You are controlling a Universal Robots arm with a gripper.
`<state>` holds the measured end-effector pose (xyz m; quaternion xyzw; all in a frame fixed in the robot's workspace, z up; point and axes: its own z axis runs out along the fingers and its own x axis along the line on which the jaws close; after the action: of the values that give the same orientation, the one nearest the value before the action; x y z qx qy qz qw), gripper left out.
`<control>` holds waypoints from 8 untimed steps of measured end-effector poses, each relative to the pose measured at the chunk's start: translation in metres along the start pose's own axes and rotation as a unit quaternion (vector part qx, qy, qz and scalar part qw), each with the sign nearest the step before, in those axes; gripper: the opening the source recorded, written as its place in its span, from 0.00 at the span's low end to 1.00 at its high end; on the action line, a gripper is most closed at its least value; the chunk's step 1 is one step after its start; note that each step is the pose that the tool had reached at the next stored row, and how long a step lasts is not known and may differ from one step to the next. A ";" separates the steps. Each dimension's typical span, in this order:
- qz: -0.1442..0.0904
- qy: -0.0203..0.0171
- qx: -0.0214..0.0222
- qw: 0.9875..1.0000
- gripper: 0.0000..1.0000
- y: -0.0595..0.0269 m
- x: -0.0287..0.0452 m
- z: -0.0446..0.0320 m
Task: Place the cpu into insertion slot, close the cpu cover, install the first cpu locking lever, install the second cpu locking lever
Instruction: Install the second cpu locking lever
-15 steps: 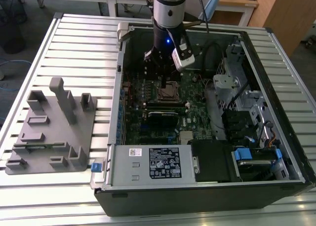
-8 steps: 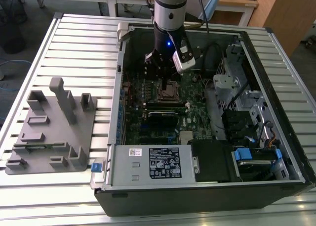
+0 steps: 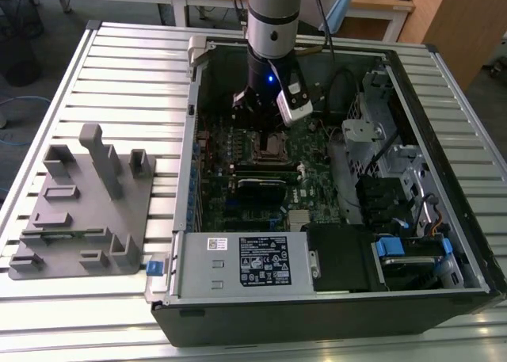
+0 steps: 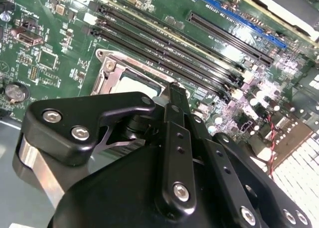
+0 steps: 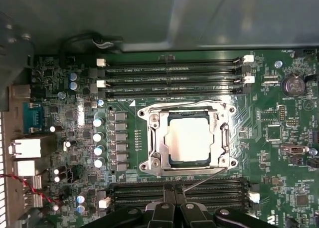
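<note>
Computer case (image 3: 261, 299) on slatted metal table (image 3: 119, 77), wooden desks (image 3: 380, 5) behind; gripper (image 5: 172, 195) grip state unclear.

The arm (image 3: 273, 13) is a grey cylinder with a black wrist, a blue light above the gripper. The gripper (image 4: 172, 88) has matte black linkages. Silver hex screws fasten them

A grey plastic fixture tray (image 3: 83, 207) lies on the slatted metal surface (image 3: 135, 77), well apart from the tool; black memory slots (image 5: 172, 73) run beside the CPU socket.
</note>
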<state>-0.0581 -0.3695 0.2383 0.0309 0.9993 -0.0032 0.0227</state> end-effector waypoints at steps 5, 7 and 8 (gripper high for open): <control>0.001 -0.001 0.000 1.000 0.11 -0.0010 0.0003 0.0079; 0.002 -0.002 0.000 1.000 0.11 -0.0015 0.0008 0.0107; 0.002 -0.002 0.000 1.000 0.11 -0.0017 0.0015 0.0119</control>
<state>-0.0591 -0.3712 0.2263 0.0326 0.9992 -0.0030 0.0249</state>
